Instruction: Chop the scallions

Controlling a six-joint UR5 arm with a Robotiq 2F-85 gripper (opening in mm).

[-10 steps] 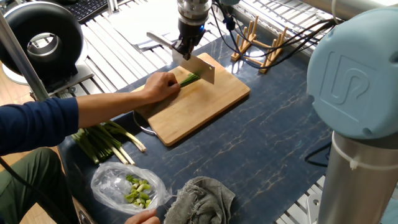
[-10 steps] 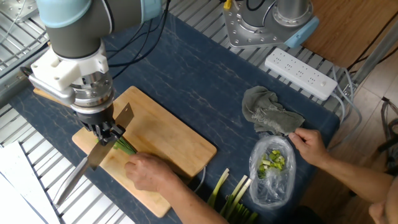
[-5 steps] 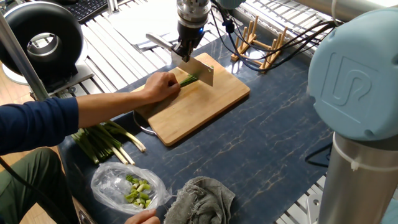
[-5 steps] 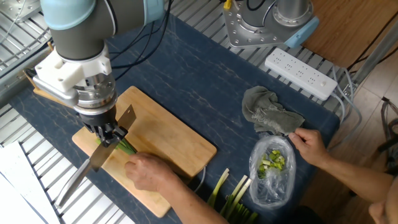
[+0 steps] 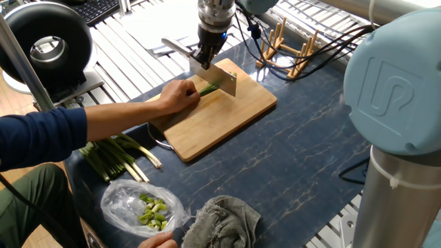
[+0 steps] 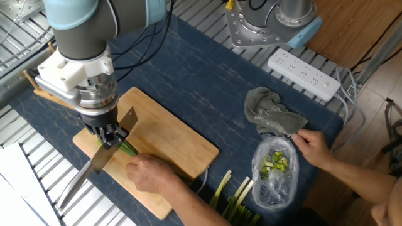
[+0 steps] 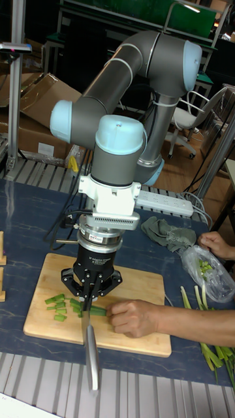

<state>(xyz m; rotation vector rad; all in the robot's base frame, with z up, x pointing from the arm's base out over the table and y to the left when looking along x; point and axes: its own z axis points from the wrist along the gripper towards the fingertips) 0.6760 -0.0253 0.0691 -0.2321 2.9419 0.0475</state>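
Mid-chop: the black two-finger tool (image 7: 87,302), clamped on a steel-bladed knife (image 7: 92,349), cuts slender bright-green scallions (image 5: 210,87).
They lie on the pale wooden cutting board (image 5: 238,114), held by a person's hand (image 5: 178,96); next, I judge, lift and shift toward that hand.

The desk (image 5: 303,158) is being viewed from above by both fixed cameras, from opposite sides and at middling range. The tall fixed view is being taken low and close, facing the arm head-on. The cutting board (image 5: 227,117) (image 6: 169,141) (image 7: 140,281) is being shared by all three views.
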